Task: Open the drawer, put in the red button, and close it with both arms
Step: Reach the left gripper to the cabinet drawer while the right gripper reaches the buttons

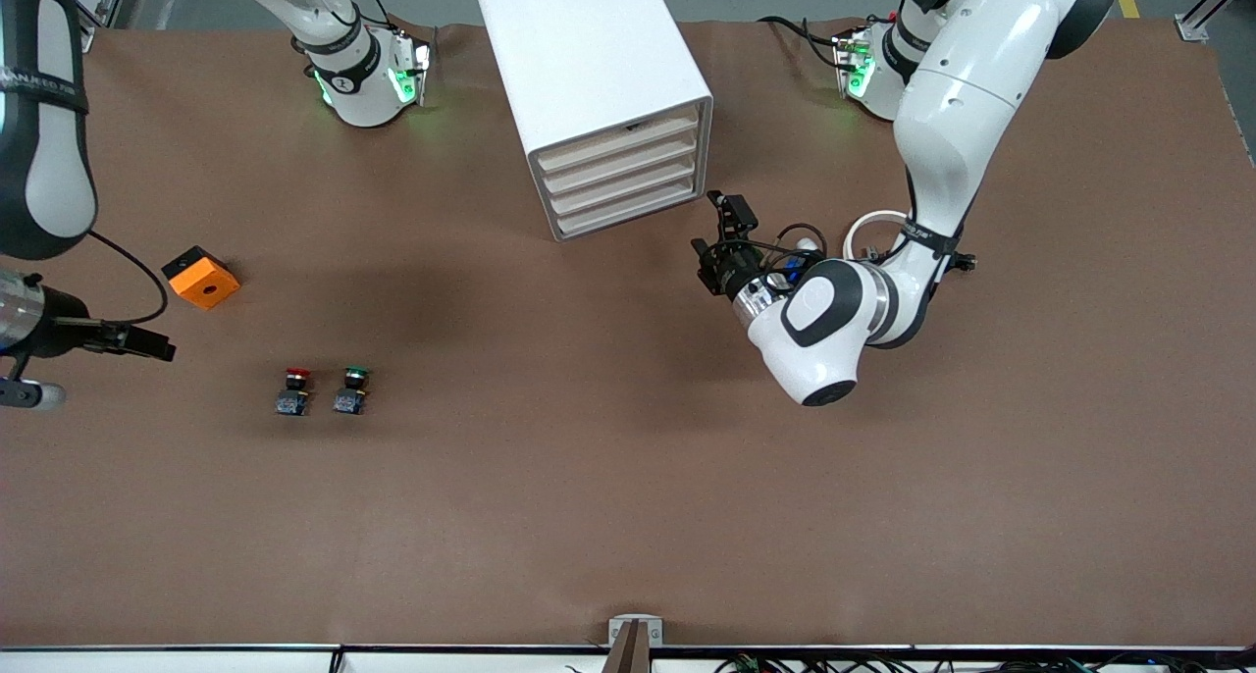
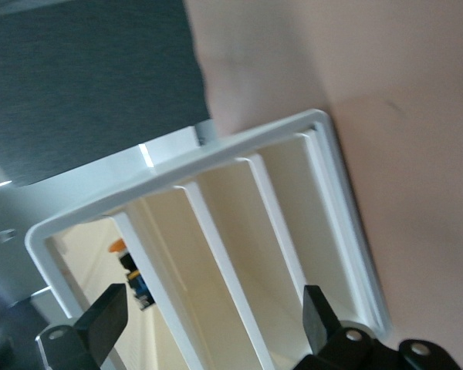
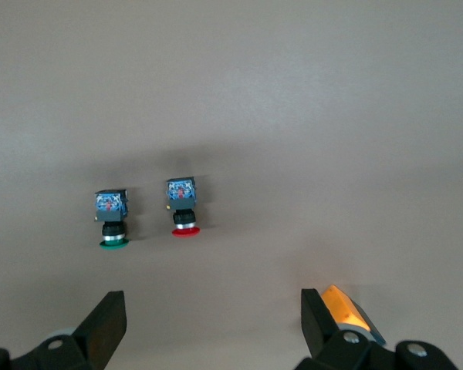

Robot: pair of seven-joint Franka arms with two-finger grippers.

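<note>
On the brown table (image 1: 628,516) in the front view, the red button (image 1: 293,390) lies on its side beside the green button (image 1: 351,389), nearer the camera than the orange block (image 1: 200,278). The open, empty left gripper (image 1: 714,241) faces the white drawer box (image 1: 599,94). In the left wrist view, its fingers (image 2: 100,316) frame the drawers. In the right wrist view, the open, empty right gripper (image 3: 212,320) hangs off to the side of the red button (image 3: 183,205). It looks small, light and hard; its blocky body seems best to pinch.

A green button (image 1: 351,389) and an orange block (image 1: 200,278) sit on the brown tabletop (image 1: 589,477), toward the right arm's end.
</note>
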